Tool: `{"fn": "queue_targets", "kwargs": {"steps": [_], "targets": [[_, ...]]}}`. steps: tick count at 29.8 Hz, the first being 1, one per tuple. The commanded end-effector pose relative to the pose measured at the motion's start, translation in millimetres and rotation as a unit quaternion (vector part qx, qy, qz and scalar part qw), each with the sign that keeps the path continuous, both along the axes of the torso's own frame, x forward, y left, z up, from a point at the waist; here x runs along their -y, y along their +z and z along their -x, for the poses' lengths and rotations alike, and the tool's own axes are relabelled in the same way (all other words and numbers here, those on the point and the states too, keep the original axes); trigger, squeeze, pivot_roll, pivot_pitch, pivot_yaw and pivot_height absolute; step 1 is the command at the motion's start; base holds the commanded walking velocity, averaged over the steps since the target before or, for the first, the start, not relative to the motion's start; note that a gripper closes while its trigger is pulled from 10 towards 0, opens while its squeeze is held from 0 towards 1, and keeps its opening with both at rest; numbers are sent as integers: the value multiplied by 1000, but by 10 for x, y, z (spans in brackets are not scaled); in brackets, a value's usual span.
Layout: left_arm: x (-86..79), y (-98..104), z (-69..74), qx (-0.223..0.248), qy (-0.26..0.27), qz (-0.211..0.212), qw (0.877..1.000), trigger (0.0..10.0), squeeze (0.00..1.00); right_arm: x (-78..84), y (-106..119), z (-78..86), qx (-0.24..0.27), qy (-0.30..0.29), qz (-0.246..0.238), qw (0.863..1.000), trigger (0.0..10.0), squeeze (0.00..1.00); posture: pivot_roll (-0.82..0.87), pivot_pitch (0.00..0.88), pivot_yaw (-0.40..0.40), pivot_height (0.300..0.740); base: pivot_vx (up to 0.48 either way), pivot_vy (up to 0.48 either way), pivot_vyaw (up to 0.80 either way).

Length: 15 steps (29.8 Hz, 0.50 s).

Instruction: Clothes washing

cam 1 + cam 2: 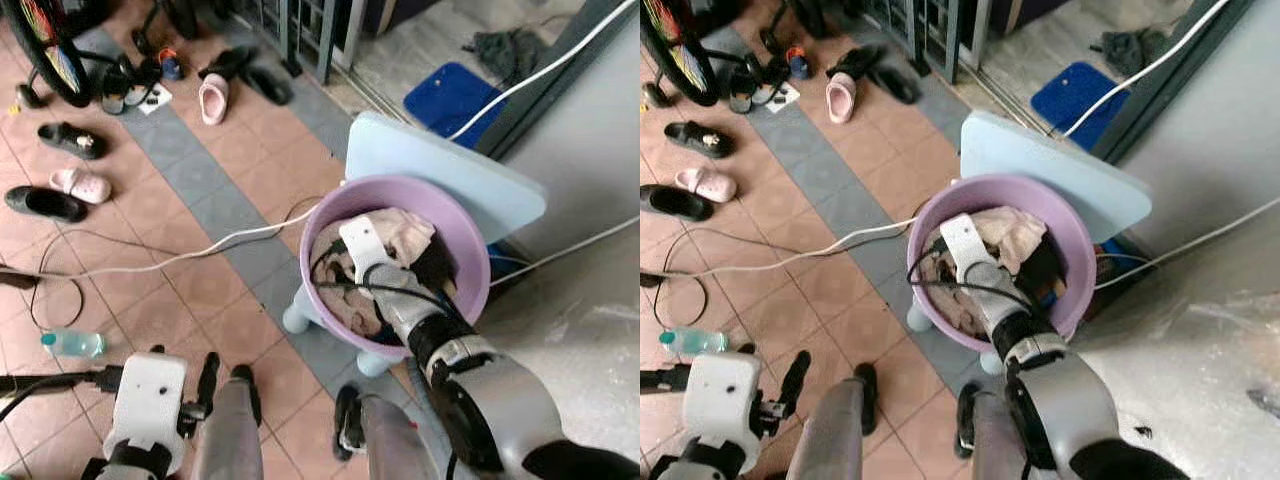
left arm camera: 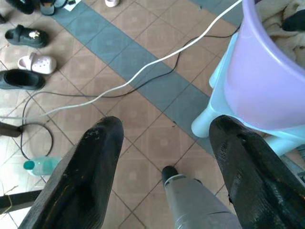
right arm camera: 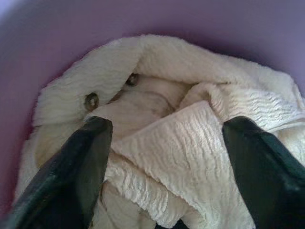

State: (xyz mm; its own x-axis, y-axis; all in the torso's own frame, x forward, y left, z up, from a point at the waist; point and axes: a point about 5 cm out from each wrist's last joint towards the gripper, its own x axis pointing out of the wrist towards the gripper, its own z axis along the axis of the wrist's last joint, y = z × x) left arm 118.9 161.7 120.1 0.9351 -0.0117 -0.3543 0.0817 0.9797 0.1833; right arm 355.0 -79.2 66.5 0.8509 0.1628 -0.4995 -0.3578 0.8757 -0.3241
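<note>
Right gripper (image 3: 164, 157): it reaches down into the purple tub (image 1: 320, 225). Its two black fingers (image 3: 76, 167) are spread wide apart, one on each side of a bump of cloth. They are not pinching it.
Clothes (image 3: 181, 143): soft cream cloth, crinkly and fluffy, with two small round buttons (image 3: 90, 101). It lies piled inside the tub. Some dark cloth (image 1: 1045, 268) sits in the pile too.
Purple tub: it stands on a pale blue stool (image 1: 450, 175), next to a grey wall (image 1: 590, 130).
Left gripper (image 2: 164, 162): it hangs high over the tiled floor (image 2: 143, 124), well apart from the tub. Its fingers are wide open and hold nothing.
White cord (image 1: 190, 252): it runs across the floor toward the stool.
Bottle (image 1: 72, 343): a small clear one with a green cap, lying on the tiles.
Shoes (image 1: 75, 185): pink and black ones lie about on the far floor.
Blue mat (image 1: 450, 98): past the stool, by the doorway.
</note>
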Motion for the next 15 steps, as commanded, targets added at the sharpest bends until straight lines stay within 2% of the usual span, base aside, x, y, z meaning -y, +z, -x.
{"fn": "queue_targets", "kwargs": {"steps": [1, 2, 4, 7, 9, 15], "targets": [[-13, 10, 58, -10, 8, -5, 1000, 10000, 0, 24, -115, 67, -19, 0, 20, 1000, 0, 0, 329, 439, -70, 740, 0, 0, 0], [-13, 10, 58, -10, 8, -5, 1000, 10000, 0, 24, -115, 67, -19, 0, 20, 1000, 0, 0, 329, 439, -70, 740, 0, 0, 0], [-39, 37, 80, -11, 15, -10, 1000, 10000, 0, 70, -135, 69, -9, 11, 72, 997, 0, 0, 336, 448, -78, 740, 0, 0, 0], [-45, 45, 87, -12, 17, -11, 1000, 10000, 0, 89, -143, 70, -7, 13, 86, 996, 0, 0, 336, 448, -78, 740, 0, 0, 0], [-39, 49, 98, -13, 23, -12, 1000, 10000, 0, 195, -208, 101, -25, 8, 107, 994, 0, 0, 329, 450, -82, 740, 0, 0, 0], [7, 52, 91, -12, 22, -7, 1000, 10000, 0, 294, -272, 135, -48, -1, 104, 993, 0, 0, 327, 444, -85, 740, 0, 0, 0]]}}
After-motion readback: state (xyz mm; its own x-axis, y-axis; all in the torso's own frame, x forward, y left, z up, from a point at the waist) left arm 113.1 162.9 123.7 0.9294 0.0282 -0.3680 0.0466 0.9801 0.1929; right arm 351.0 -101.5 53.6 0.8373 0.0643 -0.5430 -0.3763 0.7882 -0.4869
